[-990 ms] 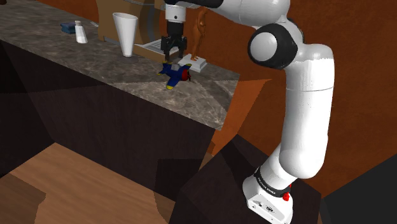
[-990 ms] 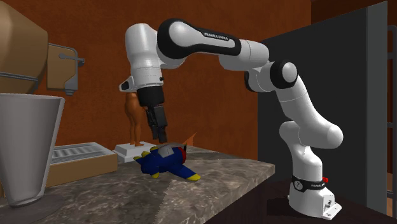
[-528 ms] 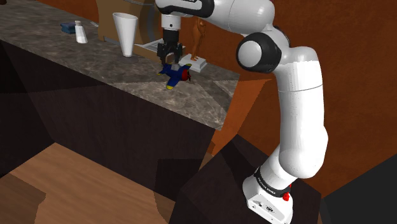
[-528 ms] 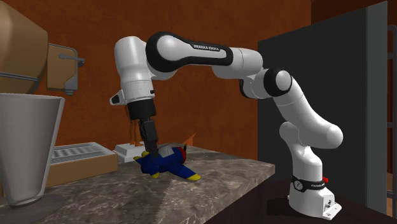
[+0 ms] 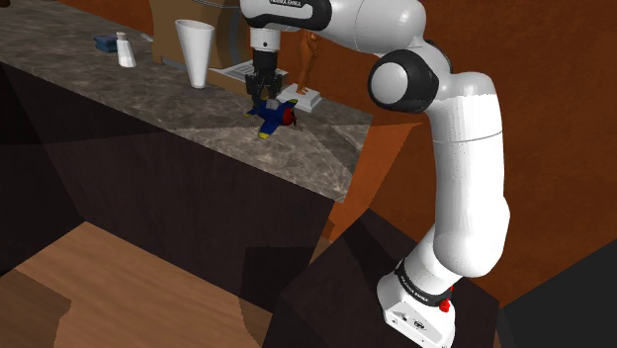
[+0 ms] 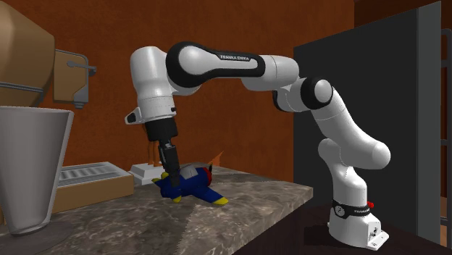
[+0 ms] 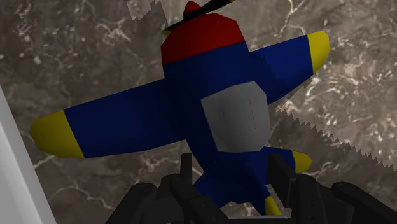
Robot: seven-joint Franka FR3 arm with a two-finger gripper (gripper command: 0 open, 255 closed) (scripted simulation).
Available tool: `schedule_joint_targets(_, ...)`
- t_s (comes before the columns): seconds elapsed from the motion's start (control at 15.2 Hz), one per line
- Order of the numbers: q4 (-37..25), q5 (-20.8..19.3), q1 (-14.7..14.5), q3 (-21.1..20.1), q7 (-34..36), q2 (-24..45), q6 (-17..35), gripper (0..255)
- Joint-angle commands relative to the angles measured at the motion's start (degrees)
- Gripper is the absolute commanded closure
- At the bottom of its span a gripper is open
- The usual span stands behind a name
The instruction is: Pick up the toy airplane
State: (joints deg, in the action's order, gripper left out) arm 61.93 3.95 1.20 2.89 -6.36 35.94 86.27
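Note:
The toy airplane (image 5: 276,112) is blue with yellow wing tips, a red nose and a grey canopy. It lies on the marble counter (image 5: 326,148), also seen in the second exterior view as the airplane (image 6: 192,186) on the counter (image 6: 246,206). My black gripper (image 5: 262,94) has come straight down on it from above, the hand (image 6: 172,175) pressed into its back part. In the wrist view the airplane (image 7: 216,95) points its nose away, and my gripper (image 7: 232,177) is shut on the rear fuselage, one finger (image 7: 186,172) on each side just ahead of the tail.
A tall white cone-shaped cup (image 5: 194,49) stands on the counter toward the shoulder view's left, with a small white bottle (image 5: 126,49) further left. A brown figurine (image 5: 312,57) on a white base (image 6: 143,171) stands just behind the airplane. The counter edge (image 5: 297,176) drops to the floor.
The gripper came down from above the airplane onto its rear fuselage, and its fingers closed on it. The airplane has stayed where it lay on the counter.

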Motion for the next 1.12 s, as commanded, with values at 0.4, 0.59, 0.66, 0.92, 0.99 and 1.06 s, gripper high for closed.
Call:
schedule_joint_targets(0.4, -1.92, 0.00, 0.04, -0.01, 0.08, 0.30, -1.66, 255)
schedule_joint_targets(0.59, -5.41, 0.03, 0.15, -0.03, 0.21, 1.00, -4.44, 255)
schedule_joint_targets(0.66, -6.69, 0.04, 0.19, -0.04, 0.26, 1.31, -5.42, 255)
schedule_joint_targets(0.92, -12.80, 0.11, 0.38, -0.10, 0.47, 3.07, -9.76, 255)
schedule_joint_targets(0.99, -14.68, 0.14, 0.45, -0.12, 0.53, 3.71, -11.00, 255)
schedule_joint_targets(1.06, -16.77, 0.17, 0.52, -0.14, 0.60, 4.47, -12.33, 255)
